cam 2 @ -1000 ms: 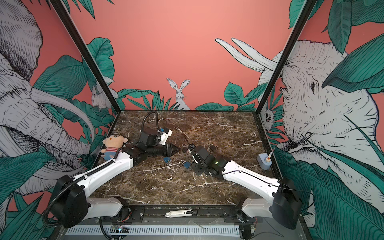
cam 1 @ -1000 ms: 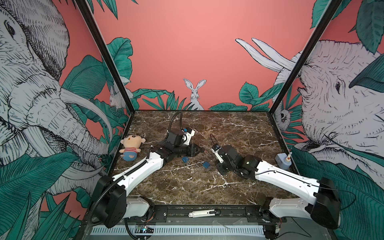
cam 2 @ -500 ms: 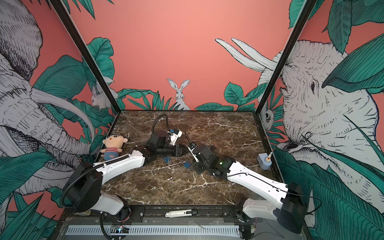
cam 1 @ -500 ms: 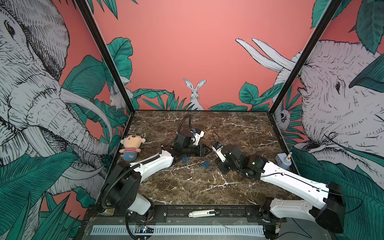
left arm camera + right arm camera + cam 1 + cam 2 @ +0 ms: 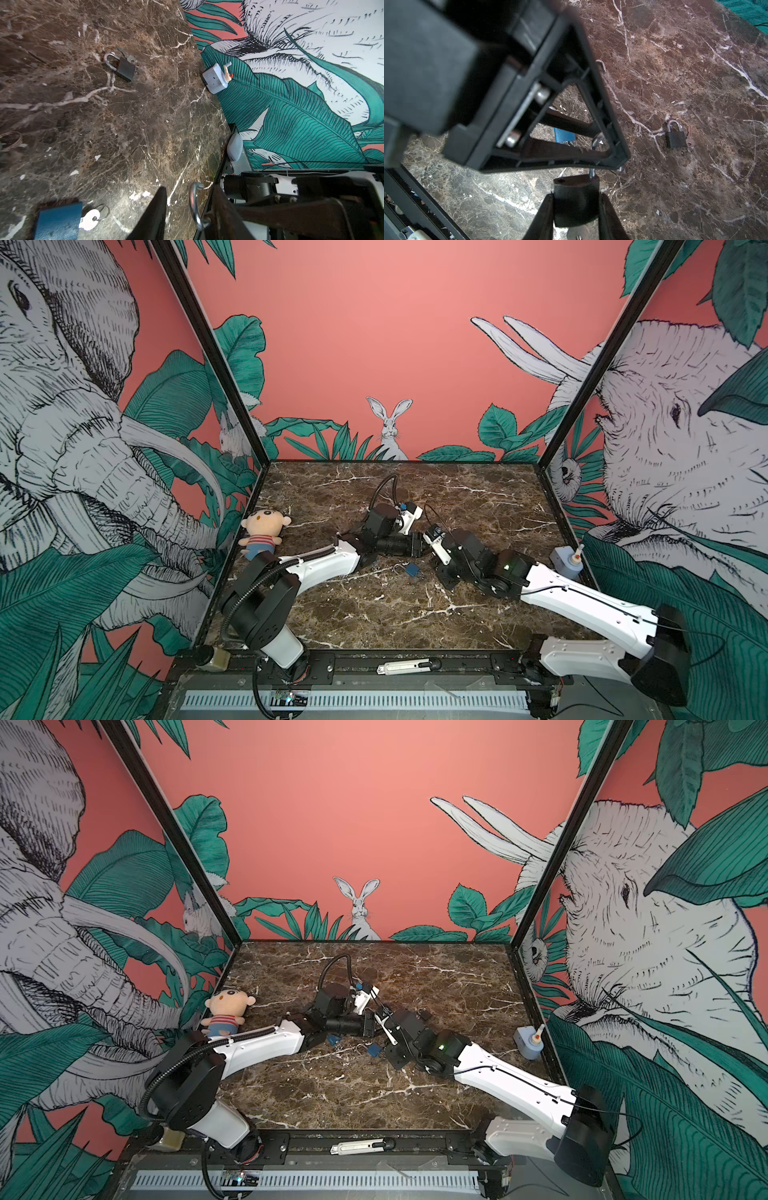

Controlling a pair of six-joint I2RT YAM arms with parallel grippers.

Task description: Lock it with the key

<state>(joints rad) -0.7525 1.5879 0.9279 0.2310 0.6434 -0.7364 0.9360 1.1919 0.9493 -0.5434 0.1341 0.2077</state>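
My right gripper is shut on the body of a black padlock, held off the marble. Its silver shackle is swung open, leaving one hole in the body empty. A round key head shows under the body. My left gripper is open around the shackle, which rests against one finger with a gap to the other. In both top views the left gripper and the right gripper meet tip to tip mid-table.
A blue padlock with key lies by the grippers. A second black padlock with key lies further off. A plush doll sits at the left wall, a blue-grey bottle at the right wall, and a box cutter on the front rail.
My left gripper has travelled right across the table until it meets the right gripper and the held padlock. The right gripper has barely moved.
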